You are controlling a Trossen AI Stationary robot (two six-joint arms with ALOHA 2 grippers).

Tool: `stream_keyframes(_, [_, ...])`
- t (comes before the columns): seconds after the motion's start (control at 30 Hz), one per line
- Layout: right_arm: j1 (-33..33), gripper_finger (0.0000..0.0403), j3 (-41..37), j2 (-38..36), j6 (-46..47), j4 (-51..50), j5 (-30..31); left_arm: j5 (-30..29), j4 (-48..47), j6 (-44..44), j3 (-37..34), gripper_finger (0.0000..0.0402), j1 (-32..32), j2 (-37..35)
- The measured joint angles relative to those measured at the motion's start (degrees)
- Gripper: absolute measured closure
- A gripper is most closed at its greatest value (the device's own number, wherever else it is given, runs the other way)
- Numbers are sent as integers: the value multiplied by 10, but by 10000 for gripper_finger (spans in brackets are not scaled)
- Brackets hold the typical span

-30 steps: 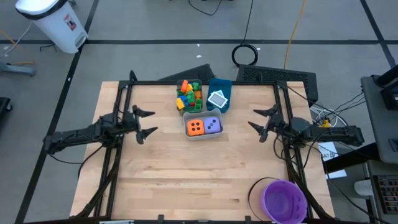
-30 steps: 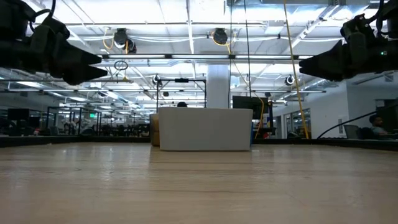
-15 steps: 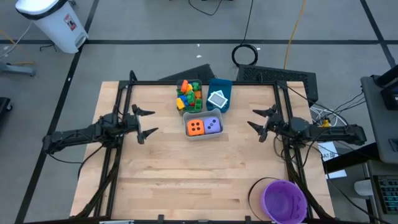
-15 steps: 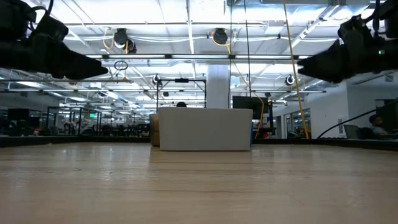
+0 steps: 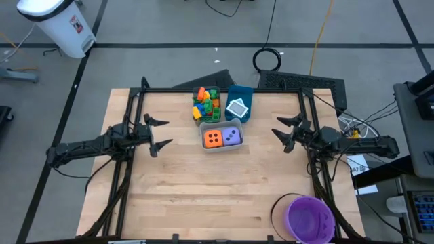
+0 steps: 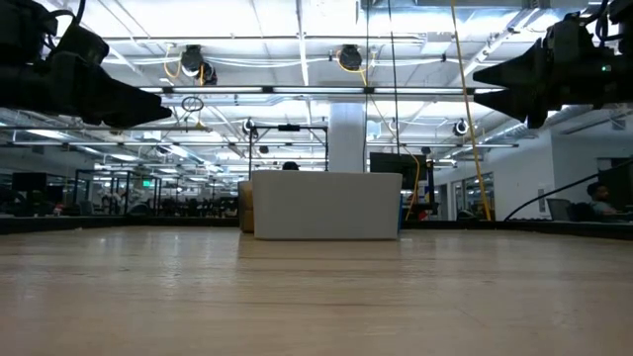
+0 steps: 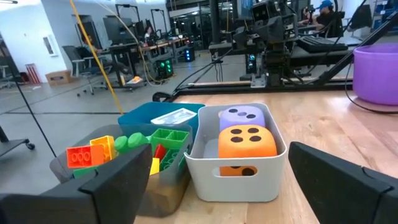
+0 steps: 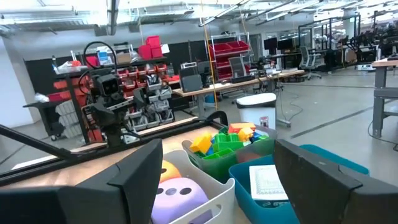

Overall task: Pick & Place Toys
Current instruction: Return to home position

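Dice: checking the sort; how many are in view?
2. The orange die and the purple die sit side by side in the white bin; the brick pile could hide others.

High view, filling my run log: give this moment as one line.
left gripper open, empty, left of bins | right gripper open, empty, right of bins | bricks, dice, tile in bins

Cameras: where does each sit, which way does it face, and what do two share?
High view: overhead, straight down on the table; both arms, left gripper, right gripper open.
Low view: table height, level towards the white bin; grippers at upper corners.
Left wrist view: looks past own fingers at the orange die.
Right wrist view: looks past own fingers at the purple die.
Shared: both wrist views see the white bin, opposite sides.
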Motion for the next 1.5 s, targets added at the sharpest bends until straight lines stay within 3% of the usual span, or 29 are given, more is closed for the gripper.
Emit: stream_keyframes(1.5, [0, 124, 0, 0, 0, 1, 0, 0, 1, 0, 0, 24, 0, 0])
